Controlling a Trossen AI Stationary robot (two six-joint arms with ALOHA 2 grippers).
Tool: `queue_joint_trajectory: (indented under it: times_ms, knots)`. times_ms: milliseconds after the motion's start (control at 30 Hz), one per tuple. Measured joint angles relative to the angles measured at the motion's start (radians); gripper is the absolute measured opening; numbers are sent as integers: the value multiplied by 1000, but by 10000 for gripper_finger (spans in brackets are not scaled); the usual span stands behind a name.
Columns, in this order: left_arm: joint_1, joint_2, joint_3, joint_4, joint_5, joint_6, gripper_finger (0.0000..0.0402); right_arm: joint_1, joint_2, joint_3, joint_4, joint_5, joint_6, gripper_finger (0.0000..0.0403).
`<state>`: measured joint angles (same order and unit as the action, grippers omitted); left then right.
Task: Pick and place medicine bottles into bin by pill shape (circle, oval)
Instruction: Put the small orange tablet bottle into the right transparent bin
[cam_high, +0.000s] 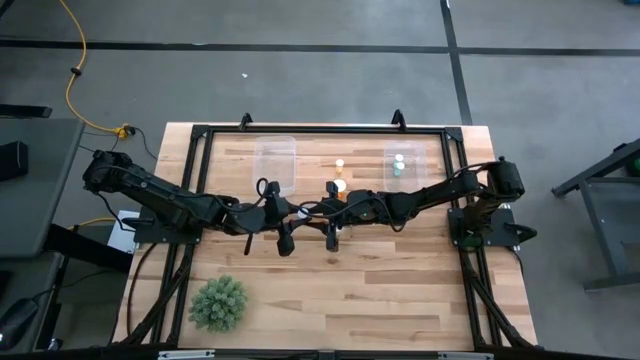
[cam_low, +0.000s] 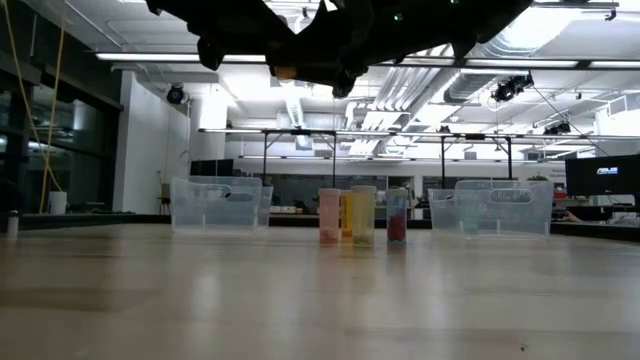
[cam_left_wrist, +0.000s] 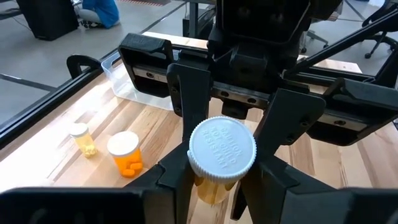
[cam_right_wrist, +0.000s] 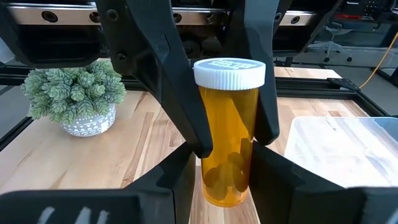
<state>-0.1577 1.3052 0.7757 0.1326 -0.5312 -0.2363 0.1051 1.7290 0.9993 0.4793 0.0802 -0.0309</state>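
Note:
An amber medicine bottle (cam_right_wrist: 227, 112) with a white cap (cam_left_wrist: 222, 148) stands upright in the air over the table's middle (cam_high: 307, 211). It sits between my two grippers, which meet there head-on. My left gripper (cam_left_wrist: 221, 186) comes from the left and my right gripper (cam_right_wrist: 225, 177) from the right, and both are shut on the bottle. In the low view a bit of amber (cam_low: 285, 72) shows under the dark arms. A larger orange bottle (cam_high: 340, 190) and a small one (cam_high: 340, 163) stand on the table beyond. In the low view several bottles (cam_low: 362, 215) stand there. My left gripper pinches the bottle's body about halfway up (cam_right_wrist: 208, 140) between its two fingers (cam_right_wrist: 186, 106). The fingers slant down from the table's left. The bottle is upright and clear of the table. My right gripper pinches the bottle's lower body (cam_right_wrist: 217, 180) between its two fingers (cam_right_wrist: 183, 171), near the bottom where the pills lie. The fingers come from the table's right, slanting down. The bottle stands upright with its cap up, clear of the table.
A clear bin (cam_high: 275, 160) stands at the far left of the table. A second clear bin (cam_high: 405, 165), with two small bottles in it, stands at the far right. A green spiky plant (cam_high: 218, 303) in a pot stands near the front left edge.

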Motion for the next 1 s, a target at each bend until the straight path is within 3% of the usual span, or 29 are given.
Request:
queue_joint_trajectory:
  times_ms: [567,1000]
  knots:
    - [1,0,0,26,-4,4,139,0,0,0,-1,-3,5,123]
    - [0,0,0,23,-3,4,141,0,0,0,-1,-2,5,123]
